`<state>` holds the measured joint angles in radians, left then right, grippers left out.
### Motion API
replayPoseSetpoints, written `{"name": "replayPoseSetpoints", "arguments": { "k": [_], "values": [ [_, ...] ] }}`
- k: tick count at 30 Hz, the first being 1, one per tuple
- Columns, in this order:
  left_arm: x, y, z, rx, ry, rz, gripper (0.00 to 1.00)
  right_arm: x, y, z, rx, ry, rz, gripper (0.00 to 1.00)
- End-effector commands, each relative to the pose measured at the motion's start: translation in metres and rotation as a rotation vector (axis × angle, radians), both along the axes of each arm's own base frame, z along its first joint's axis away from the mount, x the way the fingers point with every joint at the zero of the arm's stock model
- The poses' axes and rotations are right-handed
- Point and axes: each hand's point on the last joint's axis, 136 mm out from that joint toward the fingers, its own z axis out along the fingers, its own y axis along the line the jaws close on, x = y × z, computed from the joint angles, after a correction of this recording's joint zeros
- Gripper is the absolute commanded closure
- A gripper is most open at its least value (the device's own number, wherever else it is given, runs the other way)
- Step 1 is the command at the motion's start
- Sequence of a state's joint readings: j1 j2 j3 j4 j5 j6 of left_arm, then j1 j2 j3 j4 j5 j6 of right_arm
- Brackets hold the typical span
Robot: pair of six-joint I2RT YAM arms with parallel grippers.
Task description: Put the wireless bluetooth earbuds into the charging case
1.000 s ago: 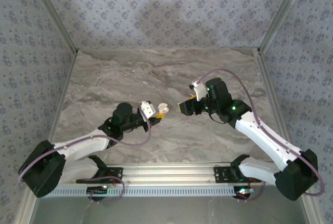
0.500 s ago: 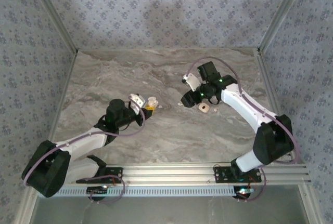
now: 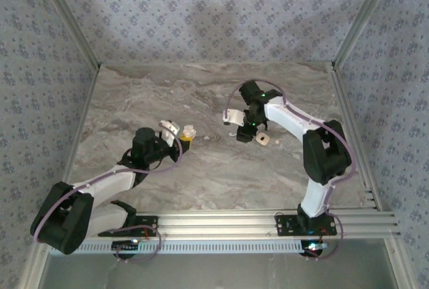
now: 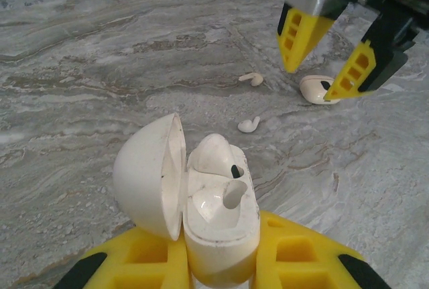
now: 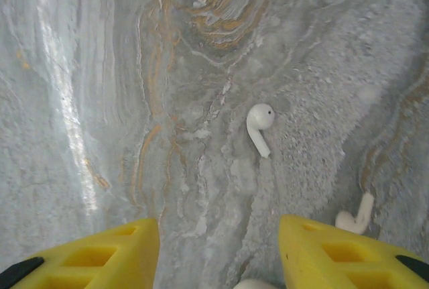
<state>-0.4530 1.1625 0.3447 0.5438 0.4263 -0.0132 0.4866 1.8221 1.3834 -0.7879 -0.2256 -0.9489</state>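
The white charging case [image 4: 218, 198] stands lid-open between my left gripper's yellow fingers [image 4: 301, 259], which are shut on it; one earbud sits in a socket. In the top view the left gripper [image 3: 184, 136] holds the case [image 3: 189, 130] left of centre. Two loose earbuds [image 4: 249, 125] [image 4: 251, 78] lie on the marble beyond it. My right gripper [image 4: 315, 81] hangs open over the table just past them. In the right wrist view one earbud [image 5: 258, 127] lies ahead of the open gripper [image 5: 218, 252], and another earbud [image 5: 355, 218] lies beside the right finger.
A pinkish-tan squarish piece [image 3: 263, 139] lies just right of the right gripper [image 3: 241, 132], with a tiny white bit [image 3: 277, 142] beside it. A white rounded piece [image 4: 315, 89] sits under the right fingers. Metal frame rails border the marble table [image 3: 201, 94].
The right arm has swung back and left, its gripper now pointing down near the centre. The left gripper has drawn back to the left with the case. The pinkish-tan piece has come into view.
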Motion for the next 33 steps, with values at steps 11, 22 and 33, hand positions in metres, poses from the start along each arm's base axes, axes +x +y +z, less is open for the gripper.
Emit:
{"name": "replayPoseSetpoints", "arguments": {
  "k": [11,22,33],
  "values": [
    [0.001,0.006,-0.003,-0.015,0.018,-0.005,0.9,0.011,0.014,-0.026,-0.108,0.012,0.281,0.49],
    [-0.001,0.011,0.001,-0.024,0.007,0.007,0.9,0.025,0.028,-0.043,-0.128,0.017,0.299,0.51],
    [0.0,0.013,0.0,-0.021,0.008,0.012,0.9,0.027,0.027,-0.057,-0.156,0.04,0.299,0.54]
  ]
}}
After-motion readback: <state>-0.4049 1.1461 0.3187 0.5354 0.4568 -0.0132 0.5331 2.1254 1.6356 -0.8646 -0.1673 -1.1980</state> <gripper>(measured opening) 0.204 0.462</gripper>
